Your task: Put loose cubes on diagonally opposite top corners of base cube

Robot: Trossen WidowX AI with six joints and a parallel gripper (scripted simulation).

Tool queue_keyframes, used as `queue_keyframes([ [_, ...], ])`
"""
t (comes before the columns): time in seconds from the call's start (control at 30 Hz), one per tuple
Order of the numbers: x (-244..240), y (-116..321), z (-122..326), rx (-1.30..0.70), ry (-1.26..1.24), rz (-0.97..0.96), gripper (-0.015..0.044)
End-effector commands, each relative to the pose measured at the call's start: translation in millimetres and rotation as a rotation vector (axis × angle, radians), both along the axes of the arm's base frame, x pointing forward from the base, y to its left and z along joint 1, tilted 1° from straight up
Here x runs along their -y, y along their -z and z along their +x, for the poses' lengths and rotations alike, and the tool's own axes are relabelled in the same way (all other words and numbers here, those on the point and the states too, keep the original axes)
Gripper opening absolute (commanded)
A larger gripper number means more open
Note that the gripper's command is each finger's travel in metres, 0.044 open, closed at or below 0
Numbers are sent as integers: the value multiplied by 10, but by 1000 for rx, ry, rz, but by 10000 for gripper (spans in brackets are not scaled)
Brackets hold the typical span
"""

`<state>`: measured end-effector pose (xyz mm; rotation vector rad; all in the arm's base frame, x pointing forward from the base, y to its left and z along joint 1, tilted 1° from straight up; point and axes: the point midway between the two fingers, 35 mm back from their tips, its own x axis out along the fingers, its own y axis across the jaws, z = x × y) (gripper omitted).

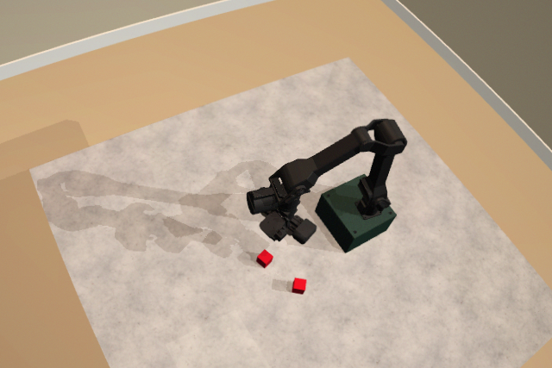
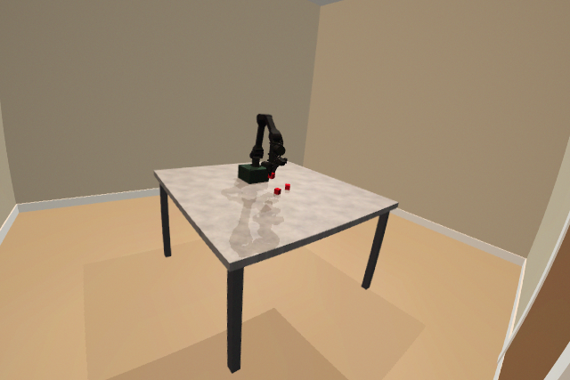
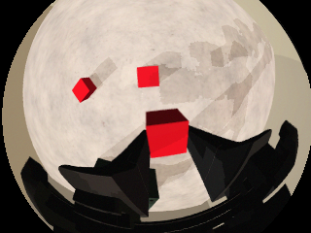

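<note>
My gripper is shut on a red cube and holds it above the table, near the robot's base. This held cube shows between the fingertips in the wrist view; in the top view the gripper hides it. A second red cube sits flat on the table. A third red cube sits flat a little way from it, turned differently. Neither table cube has anything on top. The cubes look alike, so I cannot tell which is the fixed base.
The dark green mounting box carries the arm, close beside the gripper. The pale mottled table lies under everything. The arm's shadow stretches over the table on the side away from the box.
</note>
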<state>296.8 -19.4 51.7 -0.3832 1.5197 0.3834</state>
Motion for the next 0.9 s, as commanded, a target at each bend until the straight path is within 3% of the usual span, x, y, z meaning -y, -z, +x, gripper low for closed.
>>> queue_keyframes([
  [0.0,-125,26,17,0,131,6,105],
  [0.87,-772,144,18,-7,824,23,105],
])
